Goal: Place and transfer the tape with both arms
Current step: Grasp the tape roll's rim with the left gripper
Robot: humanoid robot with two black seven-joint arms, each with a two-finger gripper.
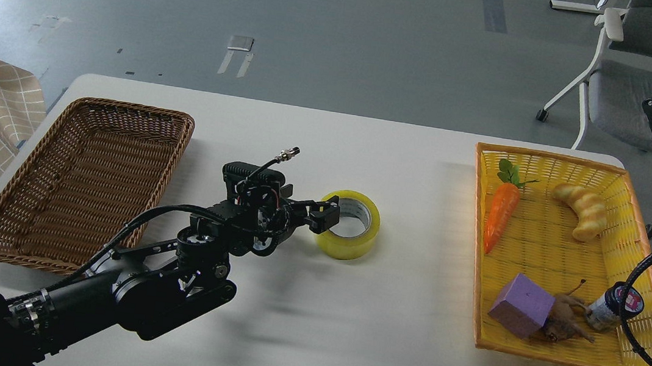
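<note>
The white surface fills most of the frame. A brown basket sits at centre-left, a yellow basket at right holding a carrot, a bread roll, a purple block and a small jar. My left arm reaches in from the lower left. The tape lies flat at centre, and my left gripper has its fingers at the roll's left wall; I cannot tell whether they pinch it. My right gripper is at the upper right edge.

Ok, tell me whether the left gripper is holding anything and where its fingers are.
I cannot tell whether the left gripper is holding anything; its fingers are at the yellow translucent packing tape roll's left wall, apparently one finger inside the core, one outside.
</note>
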